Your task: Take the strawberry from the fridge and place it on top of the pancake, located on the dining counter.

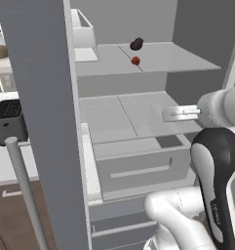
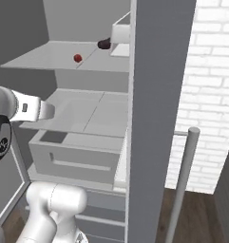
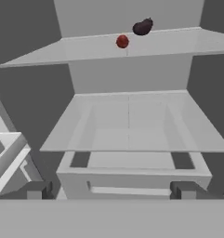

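Note:
The fridge (image 1: pixel 46 122) stands open with pale grey shelves inside. The strawberry (image 1: pixel 135 60) (image 2: pixel 78 58) (image 3: pixel 122 41), tiny and bright red, lies near the front of the upper shelf (image 1: pixel 182 61). My gripper (image 1: pixel 166 115) (image 2: pixel 48 112) (image 3: pixel 111 190) is open with nothing between its fingers. It hovers in front of the middle shelf, below the strawberry's shelf and pointing into the fridge. In the hand view the dark fingertips (image 3: pixel 36 189) stand wide apart at the bottom. The pancake and the dining counter are at the top left of the left base view.
A dark maroon lump (image 1: pixel 136 44) (image 3: pixel 142 27) lies just behind the strawberry. A grey drawer (image 1: pixel 138 168) sits under the middle shelf. The open doors flank the arm, with a bar handle (image 1: pixel 24 190) and a white door bin (image 1: pixel 82 31). A white brick wall (image 2: pixel 211 95) is at right.

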Available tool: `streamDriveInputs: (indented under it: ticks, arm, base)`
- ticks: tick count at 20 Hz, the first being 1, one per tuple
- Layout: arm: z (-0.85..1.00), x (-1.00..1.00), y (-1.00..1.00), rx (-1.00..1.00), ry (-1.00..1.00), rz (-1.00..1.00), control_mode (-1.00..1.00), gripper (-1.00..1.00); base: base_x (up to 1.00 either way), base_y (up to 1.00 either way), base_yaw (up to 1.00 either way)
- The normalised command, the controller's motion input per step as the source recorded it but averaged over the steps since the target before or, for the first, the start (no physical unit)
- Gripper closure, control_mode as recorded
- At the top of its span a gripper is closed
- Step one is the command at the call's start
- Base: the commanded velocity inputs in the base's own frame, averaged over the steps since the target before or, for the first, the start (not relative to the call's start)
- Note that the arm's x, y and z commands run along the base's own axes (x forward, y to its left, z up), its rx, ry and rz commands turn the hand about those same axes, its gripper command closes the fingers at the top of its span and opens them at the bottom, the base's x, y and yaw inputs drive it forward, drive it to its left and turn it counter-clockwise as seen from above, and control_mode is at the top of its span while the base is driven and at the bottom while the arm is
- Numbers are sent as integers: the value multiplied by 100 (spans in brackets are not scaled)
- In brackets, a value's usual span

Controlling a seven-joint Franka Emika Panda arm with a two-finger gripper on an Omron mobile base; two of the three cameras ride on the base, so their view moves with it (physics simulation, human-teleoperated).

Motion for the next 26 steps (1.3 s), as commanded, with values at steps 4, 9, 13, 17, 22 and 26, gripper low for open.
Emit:
streamDriveInputs:
  ticks: [4,9,13,17,22,26]
  arm:
    - [0,0,0,0,0,0,100,-100]
    - [64,10,8,0,-7,0,-100,-100]
    - [89,-3,11,-3,-4,0,-100,-100]
    - [33,29,-6,-1,-3,0,-100,-100]
    - [11,51,-8,0,-2,0,-100,-100]
    - [-6,64,-7,0,0,0,-100,-100]
  base:
    - [100,0,0]
    - [20,0,0]
    - [0,0,0]
    - [0,0,0]
    - [0,0,0]
    - [0,0,0]
